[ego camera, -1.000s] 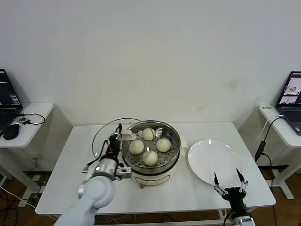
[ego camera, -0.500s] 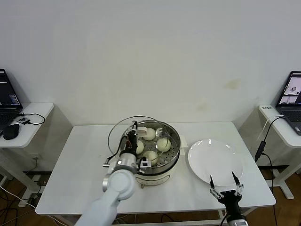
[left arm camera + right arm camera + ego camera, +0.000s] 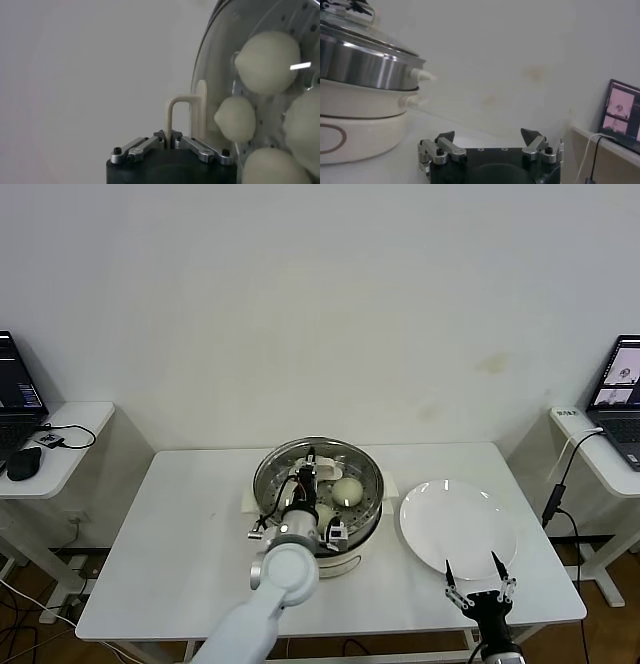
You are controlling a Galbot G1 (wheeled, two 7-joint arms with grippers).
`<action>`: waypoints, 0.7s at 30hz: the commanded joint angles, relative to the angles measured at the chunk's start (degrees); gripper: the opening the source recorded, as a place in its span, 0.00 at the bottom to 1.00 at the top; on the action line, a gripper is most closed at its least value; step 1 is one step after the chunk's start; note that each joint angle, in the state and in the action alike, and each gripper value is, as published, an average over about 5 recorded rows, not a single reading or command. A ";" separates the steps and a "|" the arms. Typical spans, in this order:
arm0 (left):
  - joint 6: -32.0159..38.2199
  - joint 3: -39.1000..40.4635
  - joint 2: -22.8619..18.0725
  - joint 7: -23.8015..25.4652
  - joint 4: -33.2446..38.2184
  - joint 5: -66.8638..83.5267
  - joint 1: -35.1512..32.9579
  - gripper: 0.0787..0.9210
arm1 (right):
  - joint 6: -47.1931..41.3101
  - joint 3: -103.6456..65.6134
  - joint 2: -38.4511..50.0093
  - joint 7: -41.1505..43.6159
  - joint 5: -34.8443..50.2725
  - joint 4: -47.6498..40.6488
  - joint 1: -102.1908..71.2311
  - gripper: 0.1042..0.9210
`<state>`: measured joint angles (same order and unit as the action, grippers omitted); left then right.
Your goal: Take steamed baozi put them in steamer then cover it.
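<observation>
The steamer (image 3: 366, 522) is a shiny steel pot on a cream base in the middle of the white table. My left gripper (image 3: 307, 471) is shut on the cream bar handle (image 3: 183, 115) of the glass cover (image 3: 340, 458) and holds it over the pot. Steamed baozi lie on the perforated tray under the glass: at least two show in the head view (image 3: 346, 490), and several show in the left wrist view (image 3: 266, 62). My right gripper (image 3: 479, 581) is open and empty near the table's front edge, by the plate. The right wrist view shows the pot (image 3: 361, 70) beside the open right gripper (image 3: 488, 141).
A flat white round plate (image 3: 458, 527) lies right of the steamer. Side tables with laptops stand at the far left (image 3: 15, 396) and far right (image 3: 622, 384). The table's front edge (image 3: 400, 624) is close to my right gripper.
My left gripper has carried the cover to the right, from beside the pot's left rim to over the pot. The right gripper has stayed near the front edge.
</observation>
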<state>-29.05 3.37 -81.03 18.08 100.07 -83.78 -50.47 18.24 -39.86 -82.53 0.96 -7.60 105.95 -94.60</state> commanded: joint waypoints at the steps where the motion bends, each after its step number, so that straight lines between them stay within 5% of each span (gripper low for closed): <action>1: -0.07 0.63 -2.28 0.27 -1.61 -1.42 0.04 0.07 | 0.16 0.11 -0.11 -0.04 -0.21 -0.14 -0.02 0.88; 17: 1.02 -0.28 -2.90 -0.47 0.37 -1.91 -1.74 0.08 | 0.23 0.36 -0.19 0.02 -0.46 0.03 -0.39 0.88; 21: 1.01 -0.62 -1.46 -0.36 4.38 -1.48 -3.74 0.18 | 0.20 0.40 -0.17 0.02 -0.58 0.13 -0.54 0.88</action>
<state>-28.48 2.90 -83.47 17.73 100.04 -85.35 -52.07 18.43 -39.50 -82.68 0.97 -8.09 105.97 -95.05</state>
